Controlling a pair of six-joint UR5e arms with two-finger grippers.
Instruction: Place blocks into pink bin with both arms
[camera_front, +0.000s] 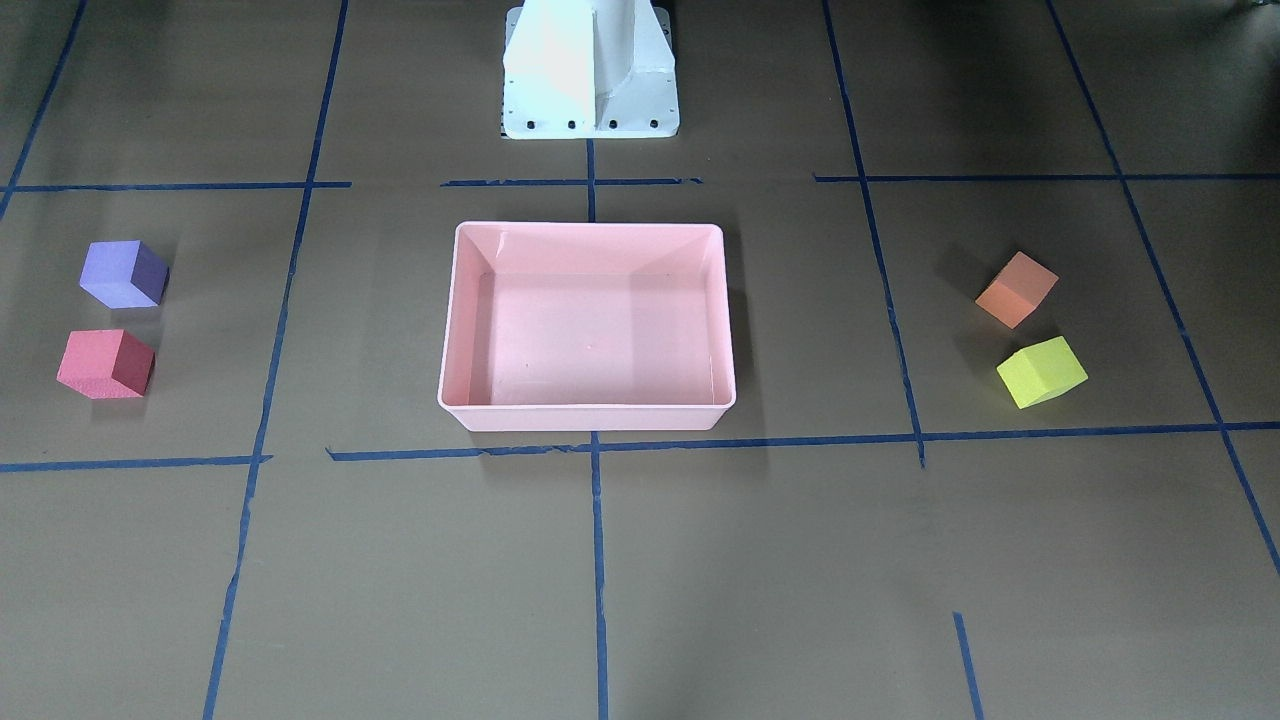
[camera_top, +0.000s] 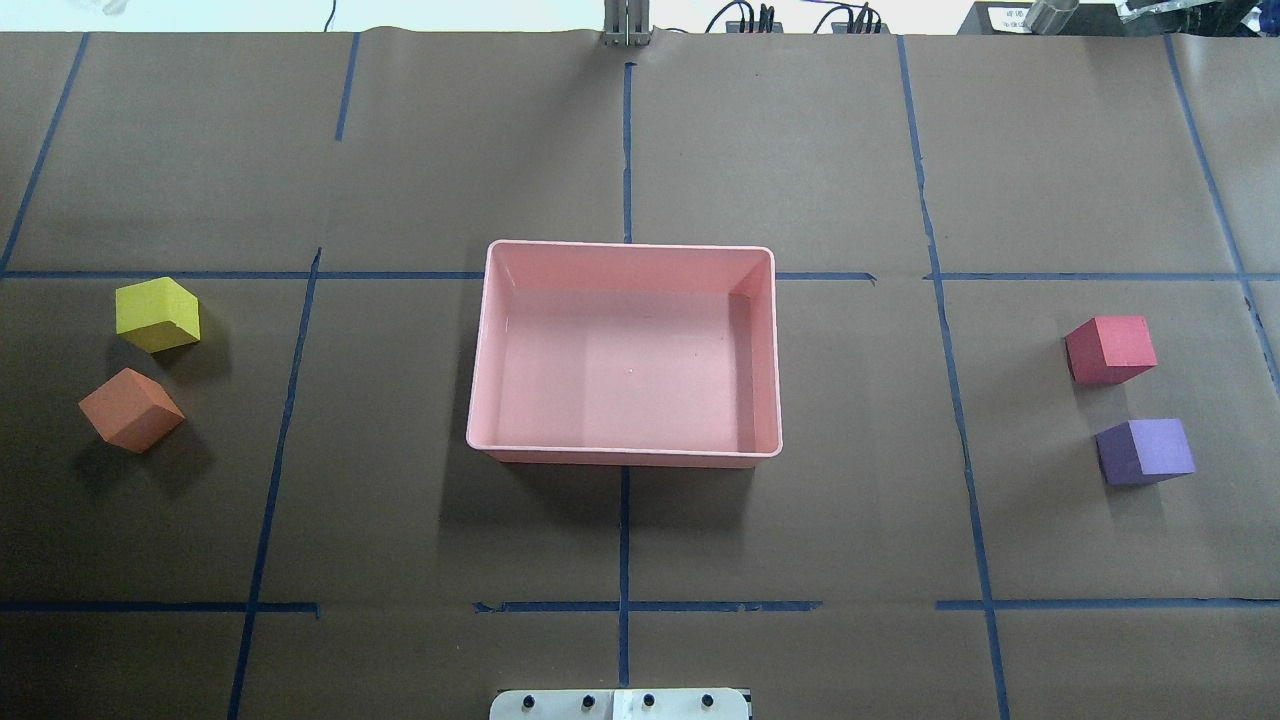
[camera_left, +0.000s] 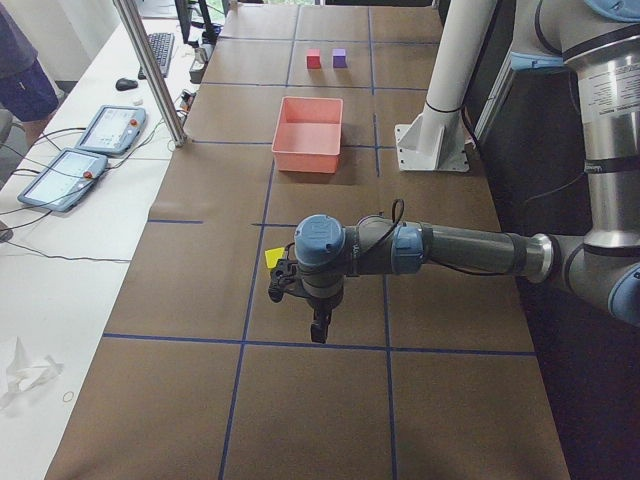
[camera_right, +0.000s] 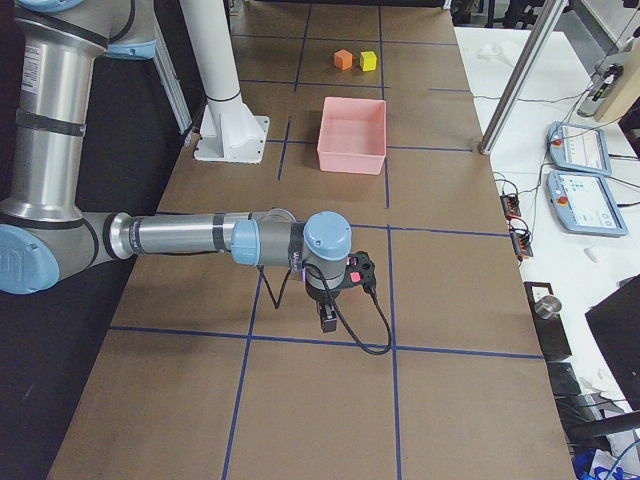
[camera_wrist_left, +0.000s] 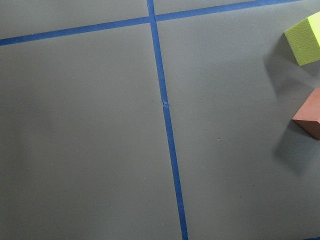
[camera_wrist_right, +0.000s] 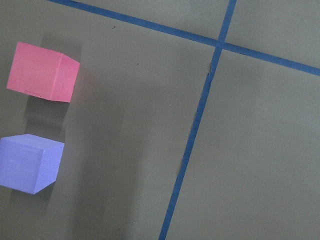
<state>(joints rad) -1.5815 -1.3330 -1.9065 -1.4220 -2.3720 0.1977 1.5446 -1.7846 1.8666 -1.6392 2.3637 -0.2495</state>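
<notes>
Nearest the robot you had the orange block and purple block, one per side; just beyond them, the yellow block and red block. The empty pink bin sat centred between the pairs, likely so each arm served its own side. The left gripper and right gripper hung outboard of the blocks, touching nothing; their fingers were wide open

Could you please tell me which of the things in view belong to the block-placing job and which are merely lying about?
Belong to the job: purple block, red block, orange block, yellow block, pink bin.

Just lying about: white pedestal, blue tape lines, control tablets, keyboard, mouse.
</notes>
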